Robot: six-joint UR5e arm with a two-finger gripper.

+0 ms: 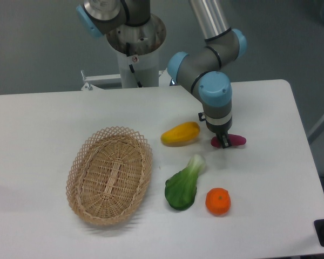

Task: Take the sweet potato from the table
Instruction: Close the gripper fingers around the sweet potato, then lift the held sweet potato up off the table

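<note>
The sweet potato (237, 140) is a small magenta tuber lying on the white table (38, 124), right of centre. My gripper (223, 141) points straight down over its middle. The dark front finger (224, 143) presses against the potato's near side, and the potato's two ends stick out left and right of it. The jaws look shut on the sweet potato, which is at or just above the tabletop. The rear finger is hidden behind the wrist.
A yellow-orange mango-like fruit (180, 134) lies just left of the gripper. A green bok choy (184, 184) and a round orange (218, 201) lie in front. A wicker basket (110, 175) stands at the left. The robot base (136, 48) is at the back.
</note>
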